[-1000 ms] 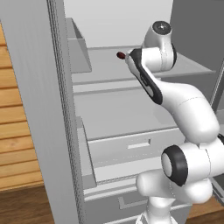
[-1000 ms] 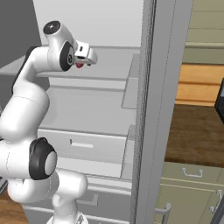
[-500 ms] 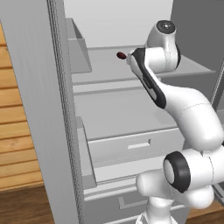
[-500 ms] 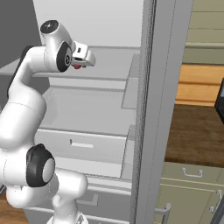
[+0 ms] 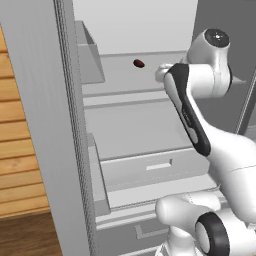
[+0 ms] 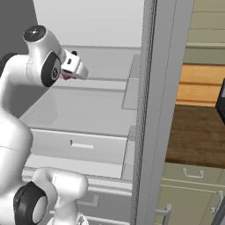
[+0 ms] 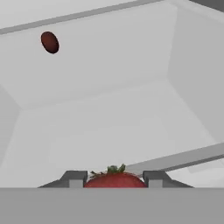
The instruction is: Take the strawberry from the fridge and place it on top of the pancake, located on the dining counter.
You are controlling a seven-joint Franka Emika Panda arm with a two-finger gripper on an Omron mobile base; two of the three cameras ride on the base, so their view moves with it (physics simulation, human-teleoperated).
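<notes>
Inside the open fridge (image 5: 130, 30), at upper-shelf height, the gripper (image 7: 114, 178) is clenched on the strawberry (image 7: 114, 180): hand view shows the red fruit with its green cap wedged between the two dark finger tips (image 7: 74, 178), touching both. From the right base view a sliver of red (image 6: 67, 75) peeks out beside the white hand, over the near part of the pale shelf (image 5: 125, 107). A second small dark-red item (image 5: 139, 63) lies well apart, far back on the higher shelf; leave it alone. Step in hand, as I judge it: grasp made, withdrawal already under way. To do this well, hold the clamp steady, lift slightly so the fruit clears the shelf surface, and keep drawing straight back toward the near side, keeping clear of the door edge (image 6: 147, 110) on the right and the side bin (image 5: 89, 55) on the left. Soft, rounded fruit; likely to slip or bruise if jerked, so move slowly. Dark wooden dining counter (image 6: 193, 132) shows to the right past the door; pancake not seen from here, so its spot must be found after backing out.
</notes>
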